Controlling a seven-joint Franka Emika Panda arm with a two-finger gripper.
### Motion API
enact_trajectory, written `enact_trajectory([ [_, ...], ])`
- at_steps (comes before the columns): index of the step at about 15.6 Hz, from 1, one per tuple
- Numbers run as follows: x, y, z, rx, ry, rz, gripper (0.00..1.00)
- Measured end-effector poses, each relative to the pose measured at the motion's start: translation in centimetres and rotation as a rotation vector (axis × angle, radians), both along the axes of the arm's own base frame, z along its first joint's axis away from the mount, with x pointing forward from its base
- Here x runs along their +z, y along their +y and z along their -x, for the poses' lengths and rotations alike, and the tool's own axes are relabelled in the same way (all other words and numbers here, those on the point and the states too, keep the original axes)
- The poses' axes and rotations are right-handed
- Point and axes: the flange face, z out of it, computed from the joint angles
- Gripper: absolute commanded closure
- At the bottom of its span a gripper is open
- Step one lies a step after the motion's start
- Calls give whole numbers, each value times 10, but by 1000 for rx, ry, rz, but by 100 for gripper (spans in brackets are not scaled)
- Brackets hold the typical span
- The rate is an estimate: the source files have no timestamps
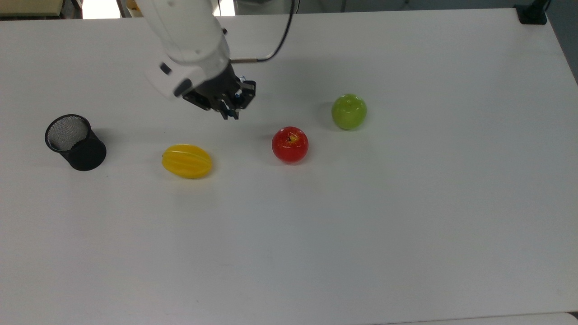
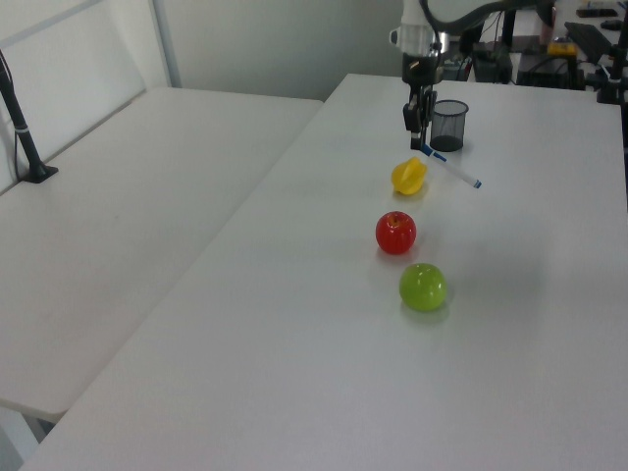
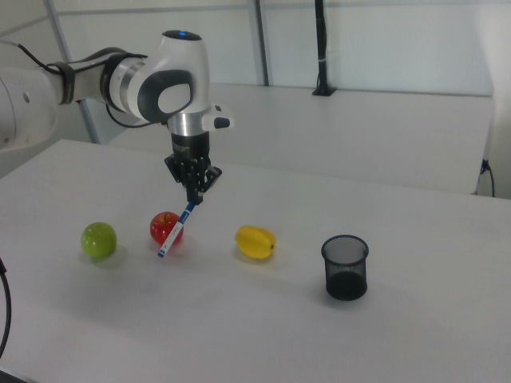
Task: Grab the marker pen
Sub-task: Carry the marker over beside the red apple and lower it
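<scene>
White-barrelled marker pen [image 3: 173, 232] pinched at blue cap by fingers [image 3: 194, 198], hanging clear of desk [image 1: 406, 203], slanting toward 7 o'clock in right view, before red apple [image 3: 165, 227].

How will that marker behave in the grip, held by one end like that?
The marker looks stiff: it hangs straight and slanted from the tool. Pinched only at its blue cap end, the long free barrel may pivot or slip during fast moves. It is round and slim, so it would probably roll if set on the table.
</scene>
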Motion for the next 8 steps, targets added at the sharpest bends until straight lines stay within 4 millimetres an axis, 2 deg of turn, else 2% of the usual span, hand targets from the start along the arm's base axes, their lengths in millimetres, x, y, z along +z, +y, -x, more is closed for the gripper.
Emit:
enact_trajectory([
  [5,-72,43,-4,70,112,88,88],
  [8,-98,55,-5,72,139,117,78],
])
